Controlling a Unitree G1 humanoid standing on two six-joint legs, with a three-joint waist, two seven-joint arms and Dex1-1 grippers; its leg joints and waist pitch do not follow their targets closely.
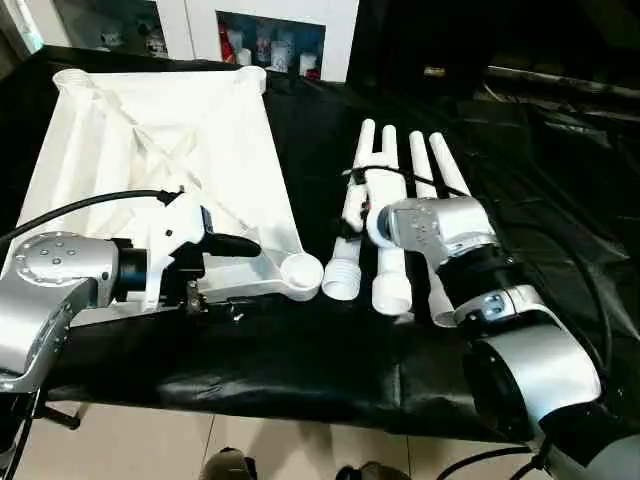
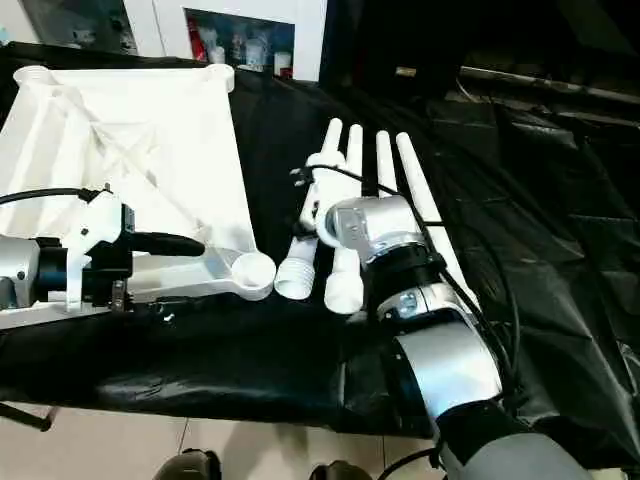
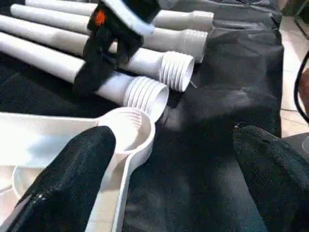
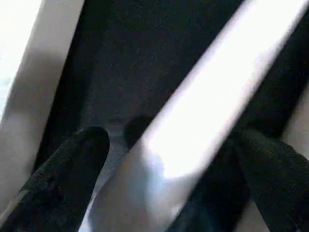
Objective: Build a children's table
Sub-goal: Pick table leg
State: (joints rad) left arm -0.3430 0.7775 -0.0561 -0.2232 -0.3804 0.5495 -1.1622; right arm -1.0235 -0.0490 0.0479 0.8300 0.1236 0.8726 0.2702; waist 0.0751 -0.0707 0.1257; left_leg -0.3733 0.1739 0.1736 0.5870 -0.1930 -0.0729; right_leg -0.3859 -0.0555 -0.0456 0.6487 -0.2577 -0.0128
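My right gripper (image 4: 166, 159) wide open, straddling leftmost leg (image 1: 352, 225), not yet clamped. Risk: round tube rolls, knocks neighbour legs (image 1: 420, 200), or jaws pinch two. My left gripper (image 3: 169, 183) open, empty, beside near corner socket (image 1: 300, 270) of tabletop (image 1: 160, 140). Tabletop ribbed side up, left on bench (image 1: 330, 350). Legs side by side right of it, long axis running away from me, threaded ends near.

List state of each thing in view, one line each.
Tabletop: upside down, ribs up, sockets empty.
Legs: four loose, side by side on the cloth, none fitted.
Left gripper: jaws open at the near corner socket.
Right gripper: jaws open astride a leg.
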